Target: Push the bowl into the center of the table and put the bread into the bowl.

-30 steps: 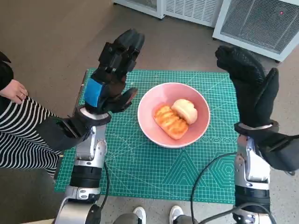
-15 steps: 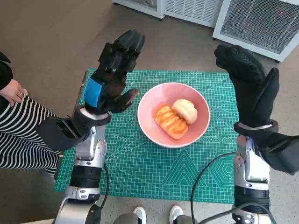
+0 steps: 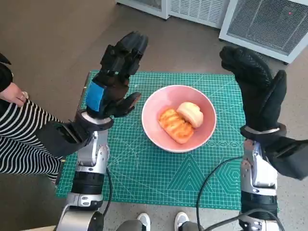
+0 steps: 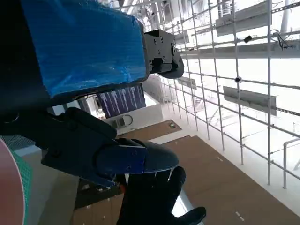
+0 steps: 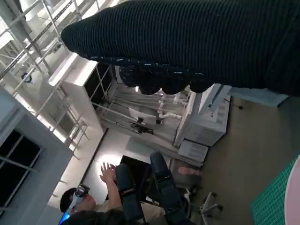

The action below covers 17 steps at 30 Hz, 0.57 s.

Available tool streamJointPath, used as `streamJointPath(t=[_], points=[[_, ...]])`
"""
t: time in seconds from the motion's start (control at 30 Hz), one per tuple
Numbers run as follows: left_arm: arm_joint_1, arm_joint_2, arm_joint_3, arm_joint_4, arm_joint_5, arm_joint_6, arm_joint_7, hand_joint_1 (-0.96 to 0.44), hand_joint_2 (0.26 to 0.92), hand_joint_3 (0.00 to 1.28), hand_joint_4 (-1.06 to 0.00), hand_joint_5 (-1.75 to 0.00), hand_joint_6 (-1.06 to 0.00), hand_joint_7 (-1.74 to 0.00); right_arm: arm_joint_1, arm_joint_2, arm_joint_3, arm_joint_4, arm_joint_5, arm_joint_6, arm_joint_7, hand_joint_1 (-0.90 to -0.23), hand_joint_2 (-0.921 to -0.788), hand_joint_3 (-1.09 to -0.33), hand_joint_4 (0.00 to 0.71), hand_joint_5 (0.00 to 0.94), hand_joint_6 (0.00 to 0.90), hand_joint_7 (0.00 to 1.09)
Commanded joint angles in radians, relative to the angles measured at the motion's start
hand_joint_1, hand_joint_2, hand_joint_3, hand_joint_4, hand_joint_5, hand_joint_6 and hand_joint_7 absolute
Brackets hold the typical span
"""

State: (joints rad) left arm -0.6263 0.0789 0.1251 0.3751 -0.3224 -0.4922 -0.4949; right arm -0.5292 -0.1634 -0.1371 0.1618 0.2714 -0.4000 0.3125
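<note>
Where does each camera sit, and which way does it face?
Head: looks steeply down at mat, bowl, bread; both forearms show.
Left wrist: behind left robot hand, tilted up toward ceiling.
Right wrist: behind right robot hand, facing the room and a person.
Shared: left wrist also shows the right glove.

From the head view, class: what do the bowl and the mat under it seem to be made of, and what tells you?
Bowl: smooth, pink, evenly coloured with a soft sheen, so probably plastic or glazed ceramic; the look leaves it open.
Mat: flat, matte green printed with a fine white grid and angle lines, like a rubbery cutting mat.
</note>
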Motion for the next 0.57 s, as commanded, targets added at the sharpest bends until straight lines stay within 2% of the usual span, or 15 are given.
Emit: streamJointPath(t=[0.03,0.57], points=[[0.015,0.008,-0.001,-0.013,0.007,-0.001,0.004,-0.59,0.921,0.34,-0.13,-0.04,0.00,-0.55,0.007,0.002,0.006,0.019,-0.007,0.001,0.011,-0.662,-0.921,-0.669,0.139,0.001,0.041,0.50],[0.021,0.011,-0.001,-0.007,0.019,-0.016,0.007,-0.59,0.921,0.33,-0.13,-0.03,0.00,-0.54,0.006,-0.005,0.013,0.021,-0.008,0.010,0.013,-0.668,-0.921,-0.671,0.143,0.002,0.035,0.50]])
